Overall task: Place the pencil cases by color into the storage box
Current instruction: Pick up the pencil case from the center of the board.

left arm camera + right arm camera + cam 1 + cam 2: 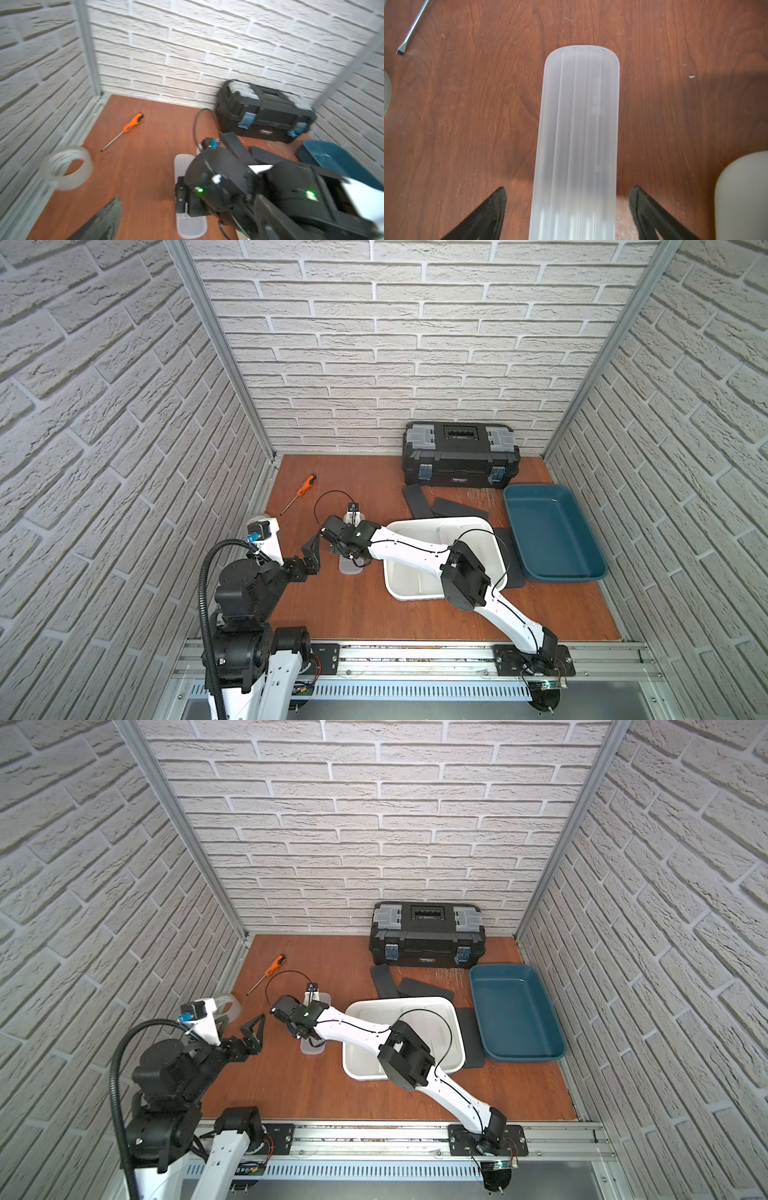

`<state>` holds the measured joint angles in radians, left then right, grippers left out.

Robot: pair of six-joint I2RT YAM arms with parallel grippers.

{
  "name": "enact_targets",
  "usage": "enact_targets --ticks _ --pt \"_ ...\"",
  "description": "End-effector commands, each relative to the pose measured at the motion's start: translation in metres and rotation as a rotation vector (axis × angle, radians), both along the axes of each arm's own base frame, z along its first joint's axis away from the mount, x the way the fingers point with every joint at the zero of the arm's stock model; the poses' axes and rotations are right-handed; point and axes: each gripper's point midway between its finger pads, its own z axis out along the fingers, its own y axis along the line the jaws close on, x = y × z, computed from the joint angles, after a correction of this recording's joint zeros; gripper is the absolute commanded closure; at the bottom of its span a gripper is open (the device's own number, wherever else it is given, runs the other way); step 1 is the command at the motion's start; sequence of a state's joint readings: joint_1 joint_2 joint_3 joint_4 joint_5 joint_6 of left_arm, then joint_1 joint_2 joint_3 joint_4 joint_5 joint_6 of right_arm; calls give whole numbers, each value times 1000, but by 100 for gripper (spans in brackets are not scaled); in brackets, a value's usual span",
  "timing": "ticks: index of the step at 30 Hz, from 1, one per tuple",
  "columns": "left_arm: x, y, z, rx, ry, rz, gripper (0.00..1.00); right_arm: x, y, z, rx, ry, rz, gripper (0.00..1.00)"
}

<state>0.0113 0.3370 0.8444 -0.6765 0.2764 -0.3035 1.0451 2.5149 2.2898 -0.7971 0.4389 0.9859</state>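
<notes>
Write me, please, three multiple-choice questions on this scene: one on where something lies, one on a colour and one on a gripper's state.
1. Where does the screwdriver lie?
A. in a gripper
B. on the table, towards the back left corner
C. inside a box

2. What colour is the pencil case below the right gripper?
A. frosted translucent white
B. matte black
C. teal

3. How does the right gripper stand?
A. shut on the case
B. shut and empty
C. open, astride the case

Answers:
1 B: it rests on bare wood in both top views.
2 A: the right wrist view shows pale, ribbed plastic.
3 C: wood shows between the case and the black fingers on both sides.
</notes>
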Motion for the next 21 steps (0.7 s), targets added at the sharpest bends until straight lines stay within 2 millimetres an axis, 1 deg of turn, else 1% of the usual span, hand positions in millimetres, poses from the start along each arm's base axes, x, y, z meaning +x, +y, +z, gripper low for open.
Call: enact_targets --ticks 1,9,16,21 --pt "-15 -44 38 27 -168 -287 2 2 -3 -6 6 15 -20 7" --pt "-28 -65 50 12 -212 -429 2 2 -7 -20 4 48 -33 7" --pt "-33 -75 57 -12 -230 -502 2 3 -8 -33 -3 69 -32 7" --pt "-37 -77 60 -19 -236 -523 2 1 -7 -43 -28 88 -6 7"
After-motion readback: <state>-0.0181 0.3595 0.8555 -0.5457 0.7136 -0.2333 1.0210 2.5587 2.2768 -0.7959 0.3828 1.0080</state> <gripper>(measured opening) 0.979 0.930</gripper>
